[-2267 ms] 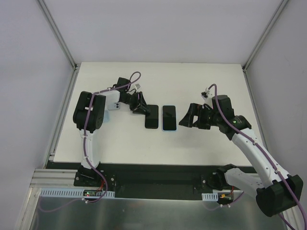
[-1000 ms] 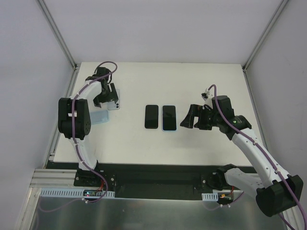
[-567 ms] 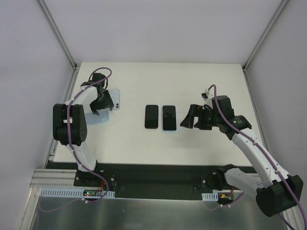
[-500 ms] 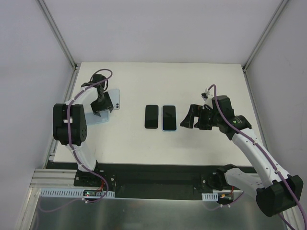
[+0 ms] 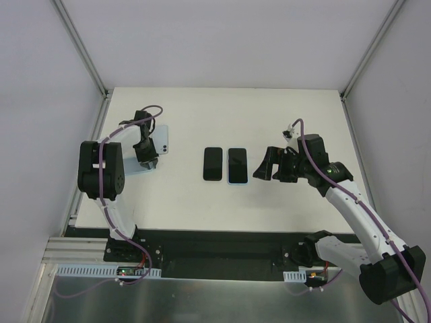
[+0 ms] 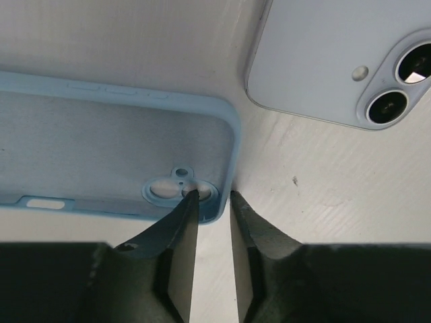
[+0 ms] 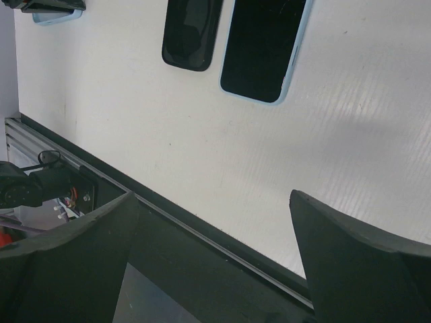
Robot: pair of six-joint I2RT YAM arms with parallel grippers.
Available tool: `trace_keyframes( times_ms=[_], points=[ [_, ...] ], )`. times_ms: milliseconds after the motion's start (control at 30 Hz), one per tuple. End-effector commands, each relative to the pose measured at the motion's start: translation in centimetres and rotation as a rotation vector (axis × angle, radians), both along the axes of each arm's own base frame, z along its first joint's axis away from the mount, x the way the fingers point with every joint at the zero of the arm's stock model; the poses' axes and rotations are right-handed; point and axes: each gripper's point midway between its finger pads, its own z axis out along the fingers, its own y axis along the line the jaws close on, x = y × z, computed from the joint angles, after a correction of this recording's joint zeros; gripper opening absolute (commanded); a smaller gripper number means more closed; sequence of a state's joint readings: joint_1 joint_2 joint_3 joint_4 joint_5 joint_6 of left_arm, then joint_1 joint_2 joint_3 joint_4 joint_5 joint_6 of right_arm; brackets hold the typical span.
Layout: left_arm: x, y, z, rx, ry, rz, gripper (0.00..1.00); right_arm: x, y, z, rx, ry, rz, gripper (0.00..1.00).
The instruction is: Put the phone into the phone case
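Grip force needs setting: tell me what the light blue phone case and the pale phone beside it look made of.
The light blue phone case is probably soft silicone or rubbery plastic with a matte finish: no glare, and a rounded moulded rim. The pale phone, lying back up, is likely glass or coated metal with a smooth satin finish: even sheen, crisp edge, glossy camera lenses.

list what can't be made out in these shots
Left wrist view: left edge crops the blue case, top edge the pale phone; unclear if the left jaws pinch the case.
Top view: left arm hides part of the case.
Right wrist view: top edge crops black phone and cased phone.
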State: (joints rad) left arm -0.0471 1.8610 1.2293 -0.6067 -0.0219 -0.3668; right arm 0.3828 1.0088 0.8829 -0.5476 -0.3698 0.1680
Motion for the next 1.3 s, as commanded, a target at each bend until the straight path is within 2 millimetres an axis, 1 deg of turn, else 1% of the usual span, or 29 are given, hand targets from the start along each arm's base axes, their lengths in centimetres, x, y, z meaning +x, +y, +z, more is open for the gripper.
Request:
trace_keyframes(
  times_ms=[0, 33, 67, 133, 167, 200, 233, 267, 300, 333, 367, 400, 433, 467, 500, 533, 567, 600, 667, 733, 767, 800, 867, 900, 967, 1000, 1133, 1167, 1267],
  points=[
    [-1.0, -1.0, -0.2, -0.037, 0.026, -0.034, 0.19, 0.6, -0.3, 2.2, 0.004, -0.082, -0.006, 0.96],
    [-1.0, -1.1, -0.1, -0.044, 0.026, -0.030, 0.12, 0.7, -0.4, 2.3, 0.001, -0.086, -0.008, 0.96],
    [-1.2, -1.3, 0.0, -0.059, 0.030, -0.022, 0.00, 0.7, -0.4, 2.3, 0.000, -0.090, -0.008, 0.96],
    [-1.5, -3.0, 1.0, -0.153, 0.018, -0.012, 0.00, 0.7, -0.4, 2.4, 0.002, -0.097, -0.010, 0.96],
    [-1.9, -3.7, 1.2, -0.195, 0.024, 0.030, 0.00, 0.8, -0.4, 2.4, 0.003, -0.100, -0.012, 0.96],
    [-1.6, -4.4, 2.2, -0.238, -0.017, 0.045, 0.00, 0.6, -0.4, 2.1, 0.003, -0.097, -0.009, 0.96],
    [-1.9, -6.0, 2.9, -0.333, -0.019, 0.052, 0.00, 0.7, -0.3, 2.3, 0.009, -0.105, -0.004, 0.96],
    [-3.1, -6.7, 2.6, -0.375, 0.005, 0.119, 0.00, 0.6, -0.3, 2.2, 0.009, -0.107, -0.001, 0.96],
    [-3.3, -7.4, 3.7, -0.412, -0.023, 0.134, 0.00, 0.6, -0.4, 2.0, 0.008, -0.108, -0.003, 0.96],
    [-3.4, -7.9, 4.1, -0.434, -0.043, 0.143, 0.00, 0.7, -0.4, 2.0, 0.006, -0.112, -0.010, 0.96],
    [-4.2, -8.2, 4.0, -0.444, -0.027, 0.192, 0.00, 0.7, -0.5, 1.9, 0.004, -0.112, -0.017, 0.96],
    [-4.3, -8.4, 5.0, -0.456, -0.059, 0.209, 0.00, 0.7, -0.5, 1.9, 0.008, -0.114, -0.019, 0.96],
    [-4.1, -9.0, 5.4, -0.477, -0.087, 0.220, 0.00, 0.6, -0.5, 1.8, 0.009, -0.110, -0.018, 0.96],
    [-5.0, -9.7, 5.2, -0.522, -0.062, 0.292, 0.00, 0.6, -0.5, 1.8, 0.012, -0.110, -0.018, 0.96],
    [-4.9, -10.0, 6.2, -0.563, -0.098, 0.323, 0.00, 0.5, -0.4, 1.8, 0.014, -0.110, -0.016, 0.96],
    [-5.0, -10.5, 6.4, -0.600, -0.103, 0.360, 0.00, 0.5, -0.4, 1.9, 0.017, -0.111, -0.015, 0.96],
    [-5.0, -11.3, 6.2, -0.671, -0.108, 0.442, 0.00, 0.4, -0.4, 1.9, 0.019, -0.112, -0.017, 0.96],
    [-4.9, -11.5, 6.9, -0.708, -0.135, 0.474, 0.00, 0.4, -0.4, 2.0, 0.022, -0.112, -0.016, 0.96],
    [-4.7, -12.4, 7.0, -0.766, -0.141, 0.568, 0.00, 0.3, -0.4, 2.1, 0.027, -0.113, -0.013, 0.96],
    [-4.4, -12.8, 7.1, -0.761, -0.154, 0.600, 0.00, 0.1, -0.4, 2.3, 0.027, -0.123, -0.013, 0.96],
    [-4.0, -13.7, 7.7, -0.771, -0.152, 0.605, 0.00, 0.1, -0.5, 2.3, 0.027, -0.123, -0.015, 0.96],
    [-3.8, -14.0, 7.1, -0.761, -0.130, 0.631, 0.00, 0.1, -0.5, 2.4, 0.027, -0.128, -0.015, 0.96],
    [-3.2, -14.8, 7.1, -0.769, -0.118, 0.690, 0.00, -0.1, -0.6, 2.4, 0.027, -0.129, -0.014, 0.96],
    [-3.1, -15.8, 7.1, -0.775, -0.126, 0.682, 0.00, -0.1, -0.6, 2.4, 0.027, -0.128, -0.015, 0.96],
    [-2.3, -16.4, 7.0, -0.783, -0.151, 0.732, 0.00, -0.3, -0.6, 2.4, 0.027, -0.128, -0.015, 0.96],
    [-2.3, -17.0, 6.9, -0.790, -0.151, 0.737, 0.00, -0.3, -0.7, 2.5, 0.030, -0.132, -0.016, 0.96],
    [-0.8, -16.6, 6.4, -0.799, -0.205, 0.835, 0.00, -0.7, -1.1, 2.8, 0.020, -0.149, -0.021, 0.96],
    [-0.7, -16.5, 5.7, -0.789, -0.196, 0.846, 0.00, -0.8, -1.3, 3.1, 0.019, -0.164, -0.023, 0.96],
    [0.0, -16.8, 5.3, -0.785, -0.192, 0.848, 0.03, -0.7, -1.6, 3.4, 0.004, -0.180, -0.033, 0.96]
  ],
)
